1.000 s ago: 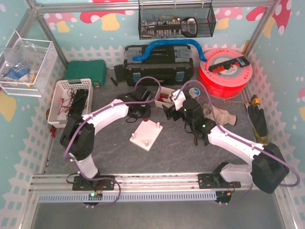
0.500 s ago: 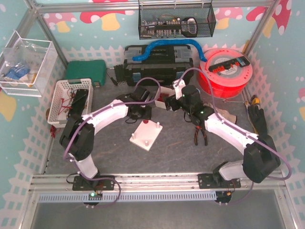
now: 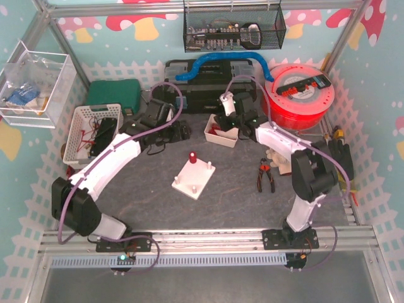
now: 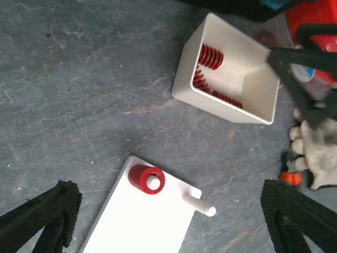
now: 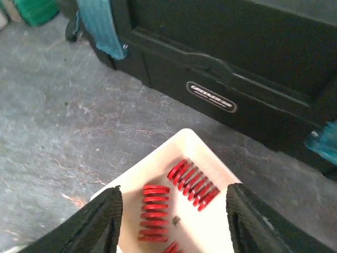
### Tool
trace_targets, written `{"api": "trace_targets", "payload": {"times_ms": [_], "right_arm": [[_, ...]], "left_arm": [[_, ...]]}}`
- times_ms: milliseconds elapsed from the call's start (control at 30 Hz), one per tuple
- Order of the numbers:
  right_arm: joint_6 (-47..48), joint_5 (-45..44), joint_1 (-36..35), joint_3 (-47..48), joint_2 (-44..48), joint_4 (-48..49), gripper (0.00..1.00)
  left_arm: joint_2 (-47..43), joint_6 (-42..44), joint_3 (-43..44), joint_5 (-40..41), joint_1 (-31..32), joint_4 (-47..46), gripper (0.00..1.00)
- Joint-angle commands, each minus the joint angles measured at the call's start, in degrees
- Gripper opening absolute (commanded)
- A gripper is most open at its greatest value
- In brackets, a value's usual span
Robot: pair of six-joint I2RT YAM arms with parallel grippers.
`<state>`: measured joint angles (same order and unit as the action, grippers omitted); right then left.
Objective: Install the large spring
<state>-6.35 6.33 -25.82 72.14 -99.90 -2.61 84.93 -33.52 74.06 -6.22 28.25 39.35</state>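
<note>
One red spring is sitting over a peg on the white plate, so we are judging the install as good as done. We are hanging our left gripper above the plate, fingers spread wide and holding nothing. We are hovering our right gripper over the white box of spare springs, fingers apart and touching nothing.
</note>
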Motion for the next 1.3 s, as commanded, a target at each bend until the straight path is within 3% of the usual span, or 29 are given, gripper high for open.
{"api": "trace_targets", "payload": {"times_ms": [0,200,433,867,1267], "right_arm": [[3.61,3.70,0.58,6.59,-7.48,-6.51,0.52],[7.67,1.42,0.60,12.22,-15.48,-9.57,0.44],[10.95,-2.27,0.69,17.63,-21.50,-12.02,0.43],[11.09,-7.64,0.70,19.05,-26.29,-11.26,0.51],[12.51,-7.46,0.69,16.51,-25.33,-13.74,0.46]], "left_arm": [[-3.78,-1.19,-0.48,1.08,-1.06,0.38,0.97],[-7.30,-1.81,-2.64,0.96,-1.36,0.45,0.99],[-9.66,-1.81,-3.83,0.33,-1.57,0.72,0.99],[-8.66,-1.81,-3.15,-0.50,-1.71,1.16,0.99],[-7.82,-2.38,-3.23,-0.13,-1.71,1.16,0.99]]}}
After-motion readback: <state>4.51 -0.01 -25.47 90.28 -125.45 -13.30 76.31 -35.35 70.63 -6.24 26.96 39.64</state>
